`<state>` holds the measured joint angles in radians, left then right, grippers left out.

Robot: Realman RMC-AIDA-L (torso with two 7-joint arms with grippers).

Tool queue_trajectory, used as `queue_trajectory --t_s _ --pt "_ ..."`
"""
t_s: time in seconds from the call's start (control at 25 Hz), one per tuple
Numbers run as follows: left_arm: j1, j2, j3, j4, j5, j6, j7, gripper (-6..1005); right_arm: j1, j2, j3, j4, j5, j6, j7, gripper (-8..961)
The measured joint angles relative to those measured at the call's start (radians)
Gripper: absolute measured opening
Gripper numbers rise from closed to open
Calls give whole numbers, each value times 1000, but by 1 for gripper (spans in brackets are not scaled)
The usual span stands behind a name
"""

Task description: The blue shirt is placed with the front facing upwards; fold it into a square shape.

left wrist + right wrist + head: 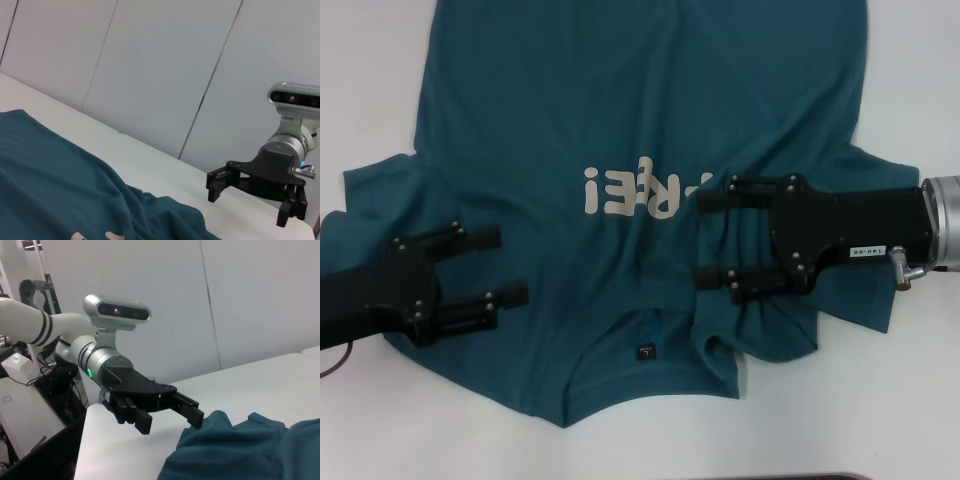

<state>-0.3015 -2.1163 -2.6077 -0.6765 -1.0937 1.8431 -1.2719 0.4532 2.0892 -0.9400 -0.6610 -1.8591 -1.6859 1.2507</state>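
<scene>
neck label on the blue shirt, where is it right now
In the head view the small black neck label sits just inside the collar of the blue shirt, near the table's front edge, between the open left gripper and open right gripper.

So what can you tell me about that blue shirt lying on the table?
The blue shirt is a dark teal, soft-looking short-sleeved T-shirt, spread front up on the white table, collar nearest the robot. Pale block letters cross the chest, and a small black label sits inside the neck. It is rumpled, with creases around the collar and sleeves. The open left claw and open right claw are over its two shoulders; neither touches the cloth.
</scene>
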Motion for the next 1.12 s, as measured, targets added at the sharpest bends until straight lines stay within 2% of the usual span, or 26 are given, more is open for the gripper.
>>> queue_trajectory --t_s 0.64,0.76,0.88,1.0,1.04,1.12 --pt "-8 1 -4 0 0 -4 -18 841 5 0 5 0 2 1 22 922" --pt "-26 4 -43 0 -1 -4 -130 842 14 0 28 0 31 19 156 922" --pt "-53 17 -84 3 -1 -16 -319 842 39 -8 63 1 49 67 370 922" --pt "-76 29 -105 5 -1 -46 -501 842 70 -26 81 7 44 113 610 921" --pt "-90 32 -135 3 -2 -64 -629 842 78 -32 82 15 43 127 685 921" --pt "-95 33 -150 4 -2 -69 -677 842 96 -51 86 47 44 155 855 921"
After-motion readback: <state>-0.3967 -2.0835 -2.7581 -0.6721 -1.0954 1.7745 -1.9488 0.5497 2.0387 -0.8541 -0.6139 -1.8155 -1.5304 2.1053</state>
